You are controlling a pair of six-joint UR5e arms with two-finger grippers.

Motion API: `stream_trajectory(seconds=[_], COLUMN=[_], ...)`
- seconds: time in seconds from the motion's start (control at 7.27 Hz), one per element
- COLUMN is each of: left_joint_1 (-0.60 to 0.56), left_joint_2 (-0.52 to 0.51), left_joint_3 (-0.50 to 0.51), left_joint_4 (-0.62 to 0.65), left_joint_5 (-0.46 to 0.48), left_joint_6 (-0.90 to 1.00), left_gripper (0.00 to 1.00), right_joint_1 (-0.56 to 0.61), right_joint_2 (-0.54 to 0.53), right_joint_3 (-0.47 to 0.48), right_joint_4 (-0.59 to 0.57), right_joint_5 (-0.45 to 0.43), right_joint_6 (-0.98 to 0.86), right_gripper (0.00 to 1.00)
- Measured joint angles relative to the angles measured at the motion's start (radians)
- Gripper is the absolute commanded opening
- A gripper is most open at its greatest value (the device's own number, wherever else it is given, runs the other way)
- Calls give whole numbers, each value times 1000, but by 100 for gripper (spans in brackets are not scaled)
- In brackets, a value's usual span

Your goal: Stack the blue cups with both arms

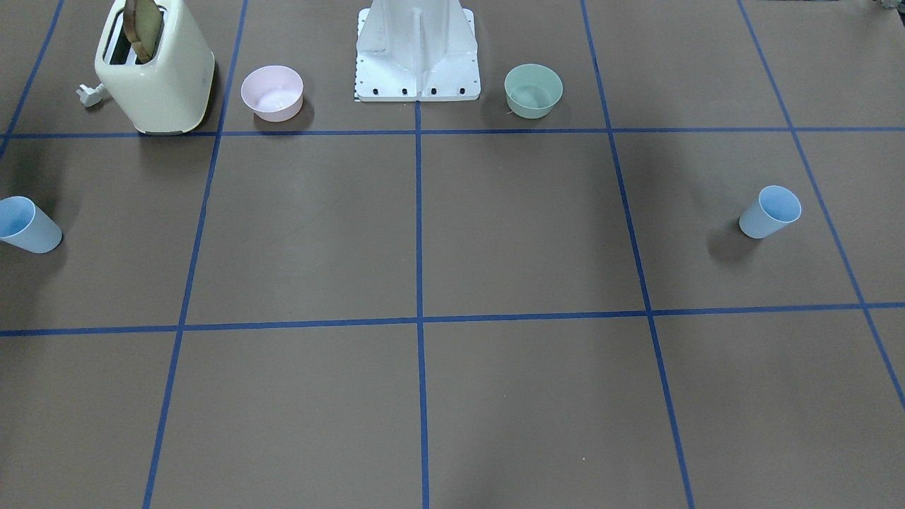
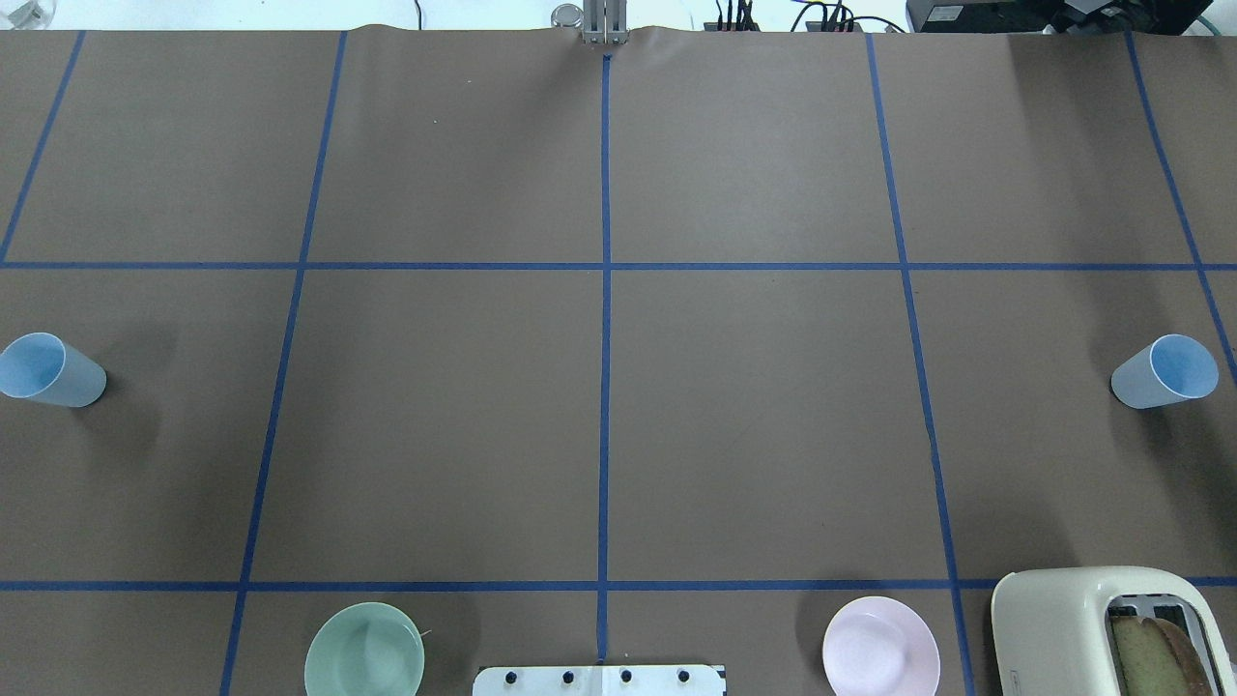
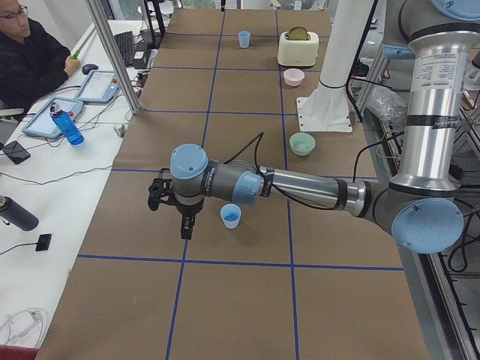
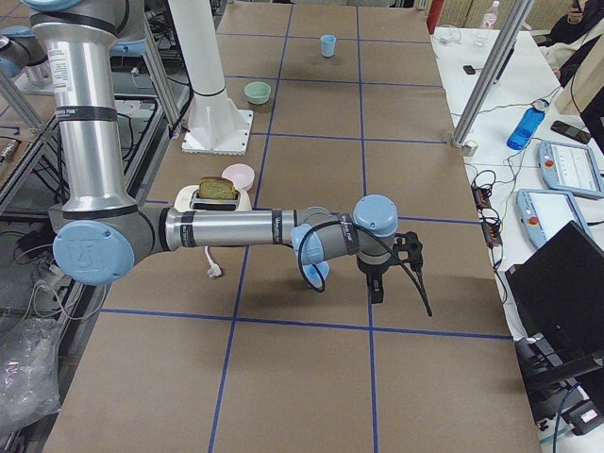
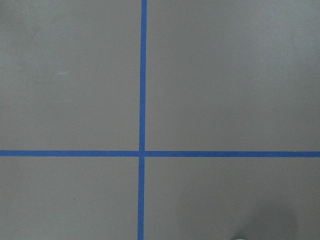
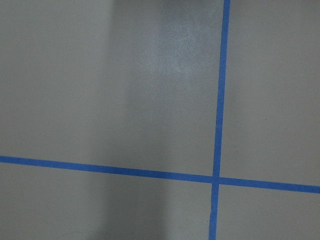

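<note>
Standing empty, well apart: left blue cup (image 2: 53, 372), right blue cup (image 2: 1165, 372); jaws' opening cannot be told.

A brown counter (image 2: 773, 435) crossed by blue tape lines (image 2: 606, 387) runs down the room; a white desk (image 3: 45, 210) and a metal post (image 3: 113, 52) stand alongside, evenly lit.

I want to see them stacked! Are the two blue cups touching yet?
Apart. The overhead view shows the left blue cup and the right blue cup at opposite sides, with a wide stretch of table between them.
</note>
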Motion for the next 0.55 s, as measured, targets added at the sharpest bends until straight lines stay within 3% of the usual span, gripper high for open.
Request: stream_trajectory(seconds=[0.55], left_joint_1=[2], left_joint_2=[1], left_joint_3=[-9], left_joint_4=[0], left_joint_5=[0], left_joint_6=[-5], left_gripper=[98], right_joint_1=[0], right_joint_2=[15], right_joint_3=[15], right_joint_4=[4], right_joint_5=[0], right_joint_6=[-4], right_gripper=[100])
